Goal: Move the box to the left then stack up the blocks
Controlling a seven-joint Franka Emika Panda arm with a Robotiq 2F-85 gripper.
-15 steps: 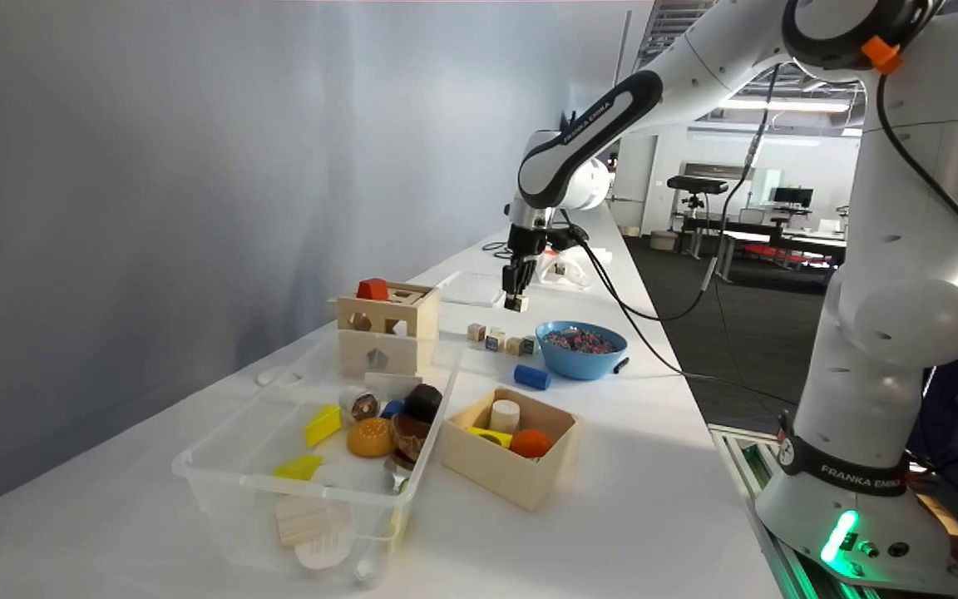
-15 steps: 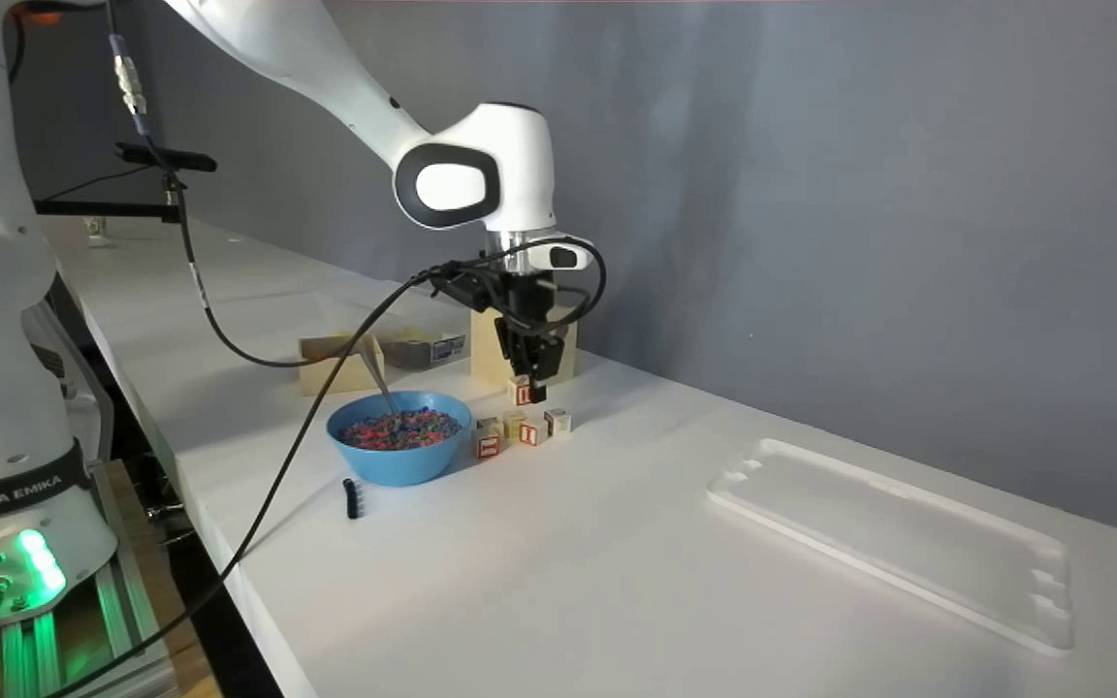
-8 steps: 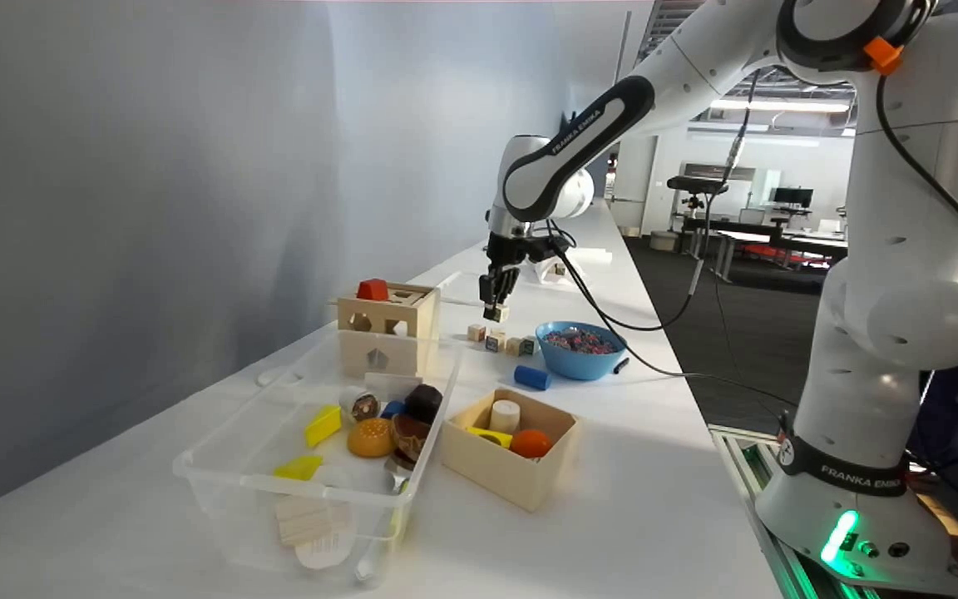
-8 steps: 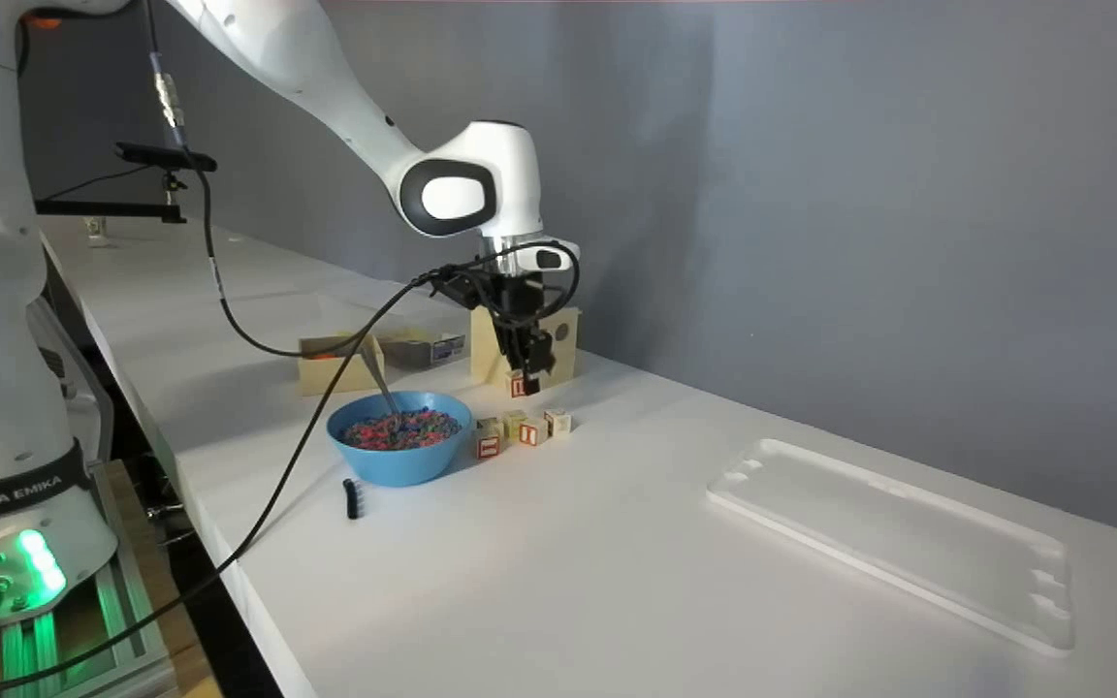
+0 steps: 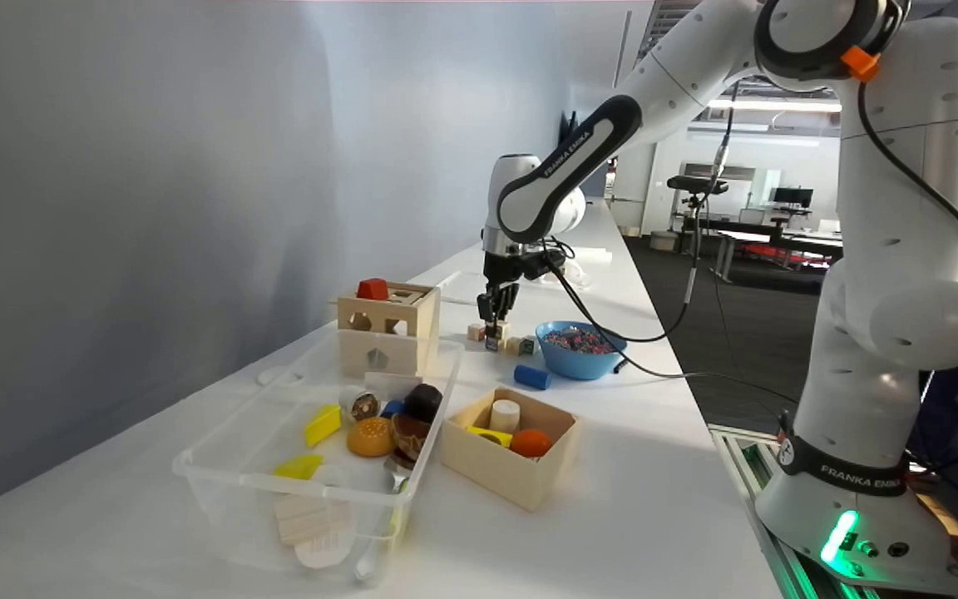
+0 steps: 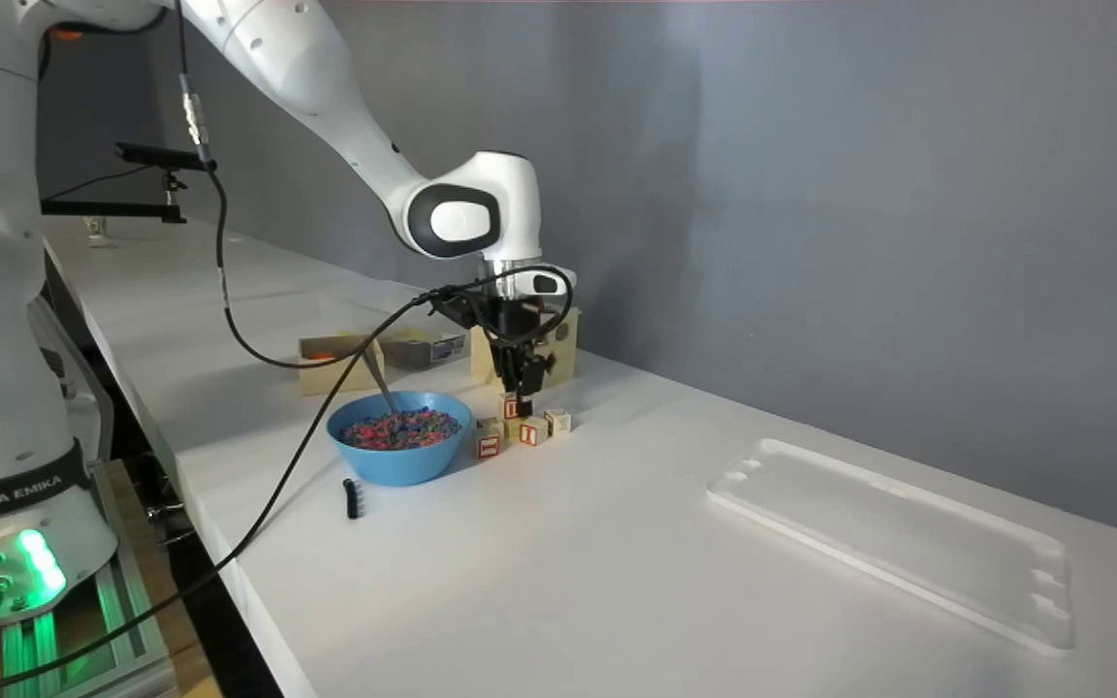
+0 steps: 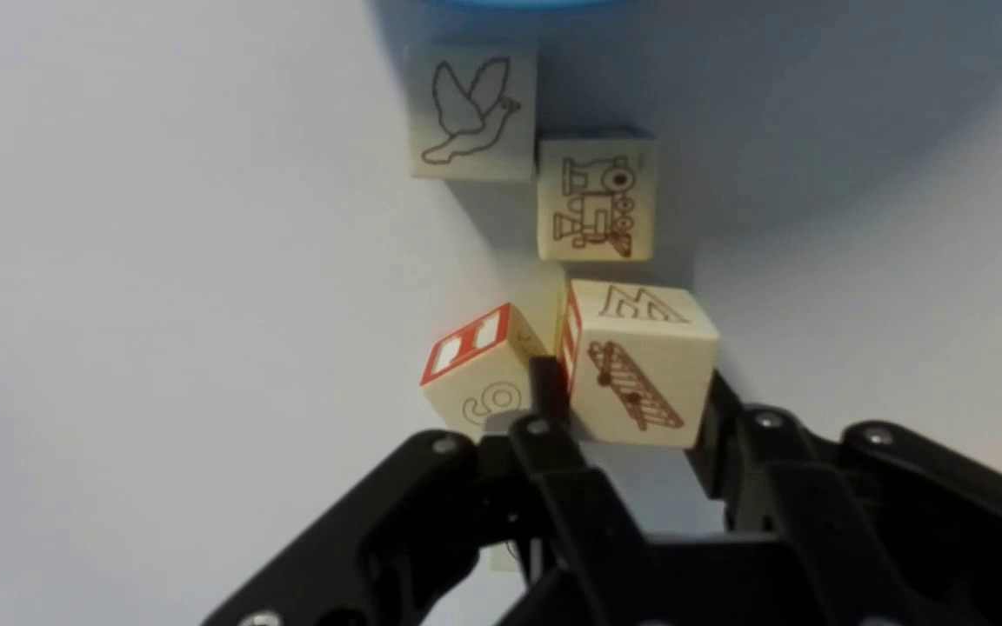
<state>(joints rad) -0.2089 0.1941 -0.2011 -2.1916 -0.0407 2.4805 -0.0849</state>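
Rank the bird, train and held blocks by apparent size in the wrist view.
1. Held block, perhaps enlarged by nearness to the camera
2. Bird block and train block: too alike to rank

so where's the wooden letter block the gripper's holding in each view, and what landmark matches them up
In an exterior view: wooden letter block just below and right of centre.
In an exterior view: the block just below and left of centre.
Wrist view: the block below and right of centre, in the gripper.
Shared landmark: the blue bowl, in both exterior views; only a sliver of the bowl at the wrist view's top edge.
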